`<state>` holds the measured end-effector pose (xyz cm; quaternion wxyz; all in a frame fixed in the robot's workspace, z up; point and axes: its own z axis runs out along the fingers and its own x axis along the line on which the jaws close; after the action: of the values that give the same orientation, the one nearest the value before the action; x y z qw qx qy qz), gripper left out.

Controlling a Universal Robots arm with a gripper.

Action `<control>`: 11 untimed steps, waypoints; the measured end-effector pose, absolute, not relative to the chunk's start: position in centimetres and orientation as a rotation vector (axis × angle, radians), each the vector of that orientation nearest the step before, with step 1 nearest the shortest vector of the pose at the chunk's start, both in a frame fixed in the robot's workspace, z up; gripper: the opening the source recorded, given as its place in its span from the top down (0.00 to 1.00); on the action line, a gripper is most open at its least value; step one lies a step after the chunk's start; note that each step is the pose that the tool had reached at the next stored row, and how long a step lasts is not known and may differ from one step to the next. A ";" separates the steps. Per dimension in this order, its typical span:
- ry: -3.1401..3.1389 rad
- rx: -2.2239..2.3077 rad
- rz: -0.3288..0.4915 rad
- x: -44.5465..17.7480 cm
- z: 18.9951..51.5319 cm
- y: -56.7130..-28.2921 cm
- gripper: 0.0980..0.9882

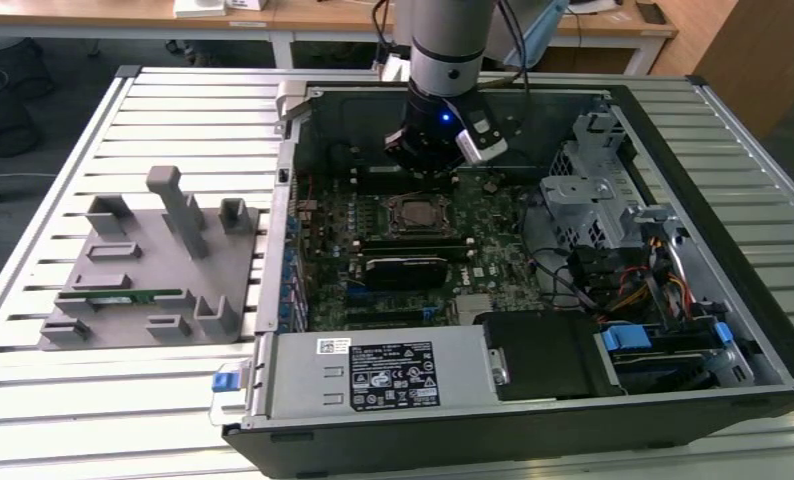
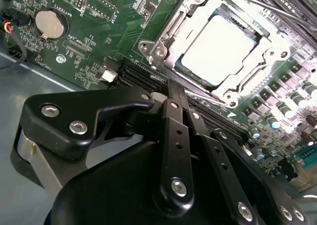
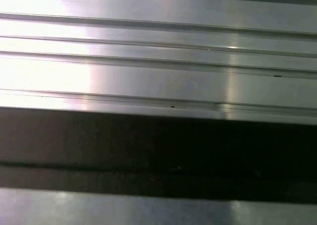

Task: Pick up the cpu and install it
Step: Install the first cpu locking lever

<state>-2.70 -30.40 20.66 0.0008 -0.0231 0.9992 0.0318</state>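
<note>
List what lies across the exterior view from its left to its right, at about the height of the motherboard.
Grey fixture block on the slatted table → green motherboard with the cpu in its socket → metal drive cage → bundle of coloured cables → case wall.

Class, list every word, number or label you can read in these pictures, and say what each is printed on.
Large label on the grey metal box: too small to read.
Small white sticker beside it: too small to read.
White print by the coin battery on the motherboard: too blurred to read.
The cpu: no markings show.
</note>
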 end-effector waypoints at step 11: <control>3.147 -0.072 0.100 -2.5 19.9 -30.4 0.99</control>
<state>-2.47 -30.40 19.91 -0.0041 -0.0228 0.9992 0.0318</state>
